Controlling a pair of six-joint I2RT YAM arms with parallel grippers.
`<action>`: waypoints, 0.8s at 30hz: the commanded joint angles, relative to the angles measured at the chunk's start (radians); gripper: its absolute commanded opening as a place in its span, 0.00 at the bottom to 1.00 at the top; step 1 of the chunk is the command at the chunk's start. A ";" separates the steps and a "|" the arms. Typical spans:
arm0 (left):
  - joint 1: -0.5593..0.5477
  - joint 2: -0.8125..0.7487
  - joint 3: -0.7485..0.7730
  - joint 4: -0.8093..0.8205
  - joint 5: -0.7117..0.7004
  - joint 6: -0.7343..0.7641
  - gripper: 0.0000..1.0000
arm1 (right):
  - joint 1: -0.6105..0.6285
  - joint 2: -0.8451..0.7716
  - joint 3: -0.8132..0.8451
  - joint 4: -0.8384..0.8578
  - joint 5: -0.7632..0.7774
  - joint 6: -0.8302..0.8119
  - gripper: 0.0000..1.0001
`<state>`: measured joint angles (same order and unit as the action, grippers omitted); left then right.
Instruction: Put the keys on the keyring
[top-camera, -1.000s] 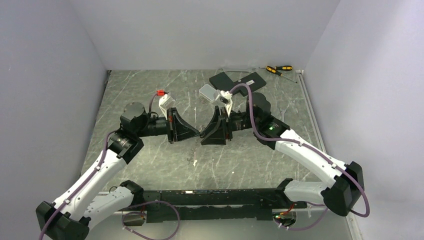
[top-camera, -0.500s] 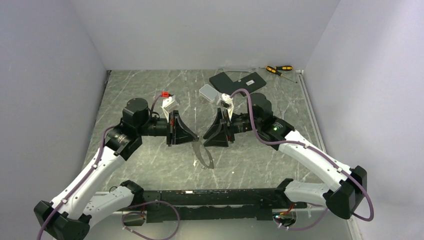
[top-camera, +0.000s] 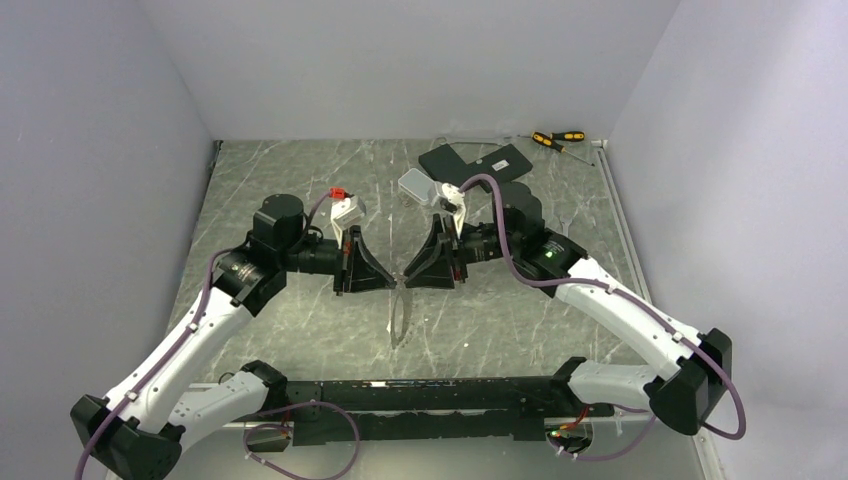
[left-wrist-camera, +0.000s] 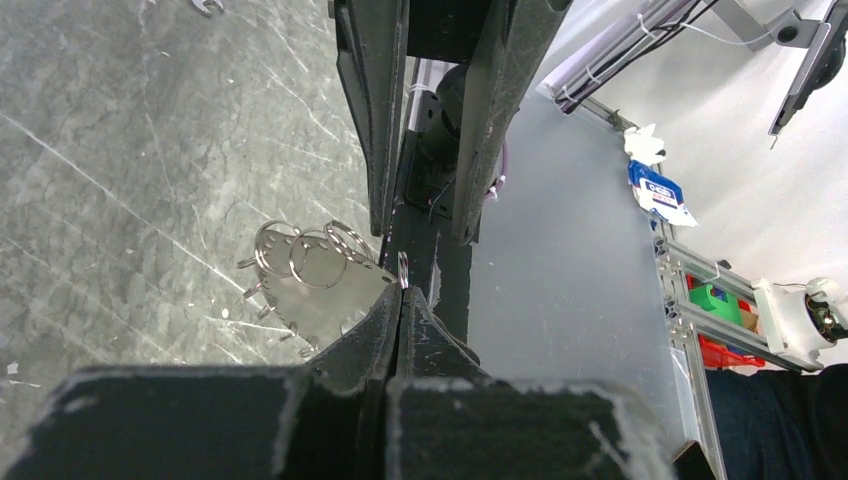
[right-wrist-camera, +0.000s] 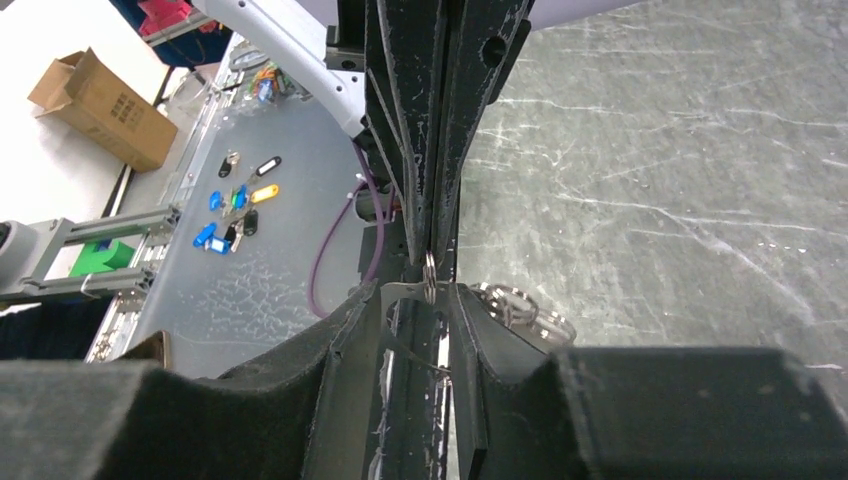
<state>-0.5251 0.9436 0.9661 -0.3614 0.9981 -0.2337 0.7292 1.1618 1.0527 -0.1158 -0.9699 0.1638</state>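
Overhead, a grey marbled counter carries the left arm and right arm, tips meeting at its centre. Left jaws are pinched shut on the keyring, whose loop hangs below them. Right jaws stand narrowly apart around a small ring; whether they grip it is unclear. The keys lie on the grey surface beyond the counter.

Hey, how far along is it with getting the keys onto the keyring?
Not done yet: the keyring is off the table, hanging under the shut left gripper. In hand: the right gripper, partly open, straddles a small ring where the two grippers meet. Left: a cluster of the keys lies on the grey surface beyond the counter, with none seen threaded on.
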 joint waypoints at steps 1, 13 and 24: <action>-0.004 -0.003 0.050 0.016 0.038 0.037 0.00 | 0.003 0.021 0.051 0.048 -0.019 -0.011 0.33; -0.004 0.005 0.044 0.039 0.033 0.023 0.00 | 0.012 0.039 0.041 0.068 -0.044 0.015 0.25; -0.004 0.009 0.026 0.082 0.017 -0.011 0.00 | 0.021 0.053 0.043 0.054 -0.038 0.011 0.18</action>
<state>-0.5255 0.9554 0.9665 -0.3473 1.0004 -0.2314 0.7422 1.2098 1.0595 -0.1043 -0.9863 0.1795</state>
